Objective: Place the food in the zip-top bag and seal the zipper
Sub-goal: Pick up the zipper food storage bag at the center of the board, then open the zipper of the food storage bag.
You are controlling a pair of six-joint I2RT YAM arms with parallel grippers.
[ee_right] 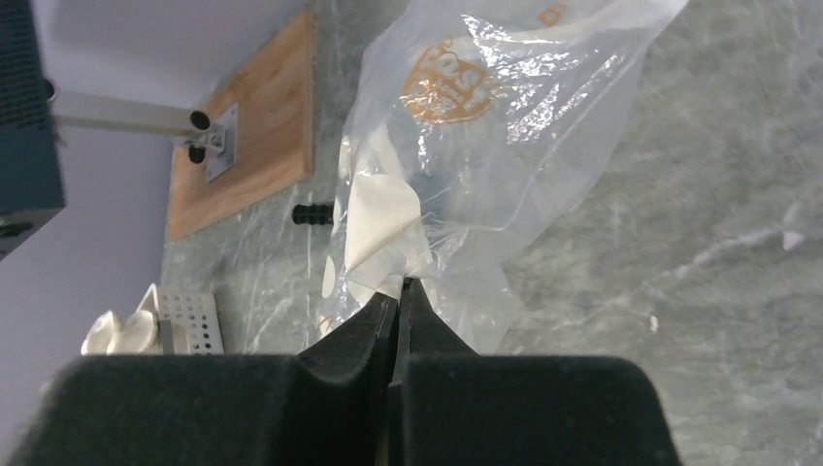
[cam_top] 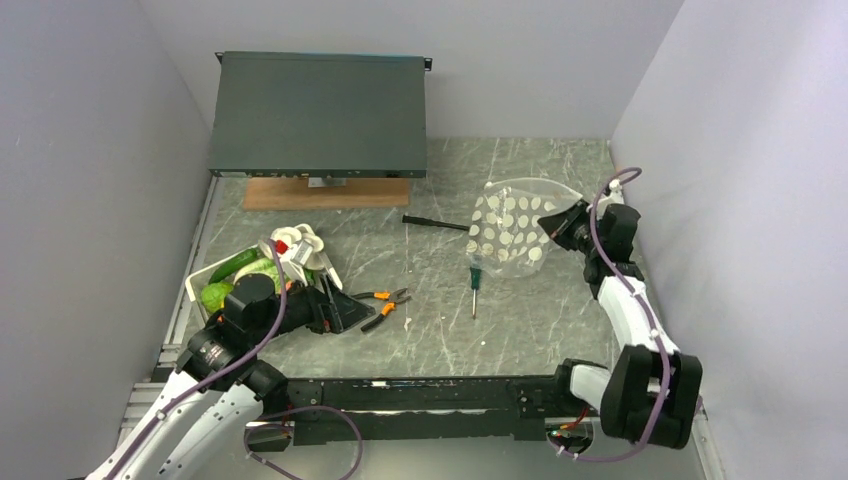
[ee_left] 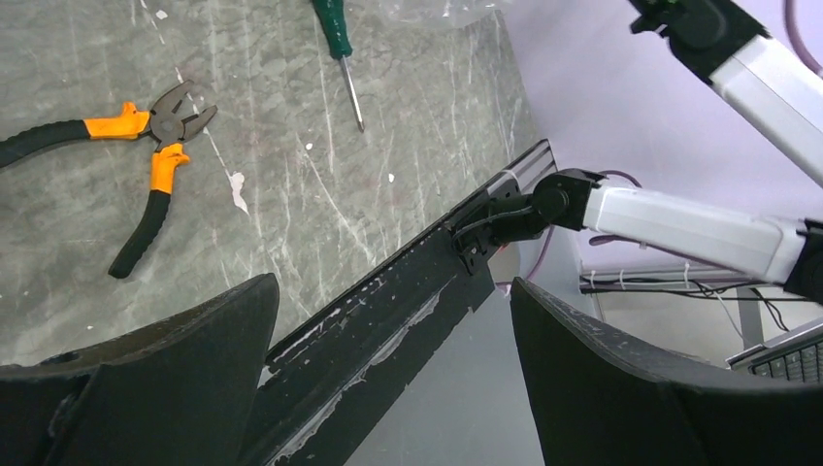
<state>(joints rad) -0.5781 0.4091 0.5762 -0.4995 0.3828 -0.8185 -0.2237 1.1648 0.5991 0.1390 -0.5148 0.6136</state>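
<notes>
The clear zip-top bag point(cam_top: 510, 225) with white dots lies crumpled at the right rear of the table. My right gripper point(cam_top: 555, 228) is shut on its right edge. In the right wrist view the jaws point(ee_right: 398, 286) pinch a fold of the bag point(ee_right: 485, 146). The zipper is not clear to see. The food sits in the white basket point(cam_top: 200, 280) at the left: green pieces point(cam_top: 240, 268), a white mushroom cluster point(cam_top: 305, 245) and a red piece point(cam_top: 282, 245). My left gripper point(cam_top: 355, 312) is open and empty, just right of the basket; its fingers point(ee_left: 621, 388) are spread wide.
Orange-handled pliers point(cam_top: 385, 303) lie just right of my left gripper, also in the left wrist view point(ee_left: 146, 146). A green screwdriver point(cam_top: 475, 285) lies below the bag. A black rod point(cam_top: 435, 222) lies left of the bag. A dark box point(cam_top: 320, 115) on a wooden board point(cam_top: 325, 193) stands at the back.
</notes>
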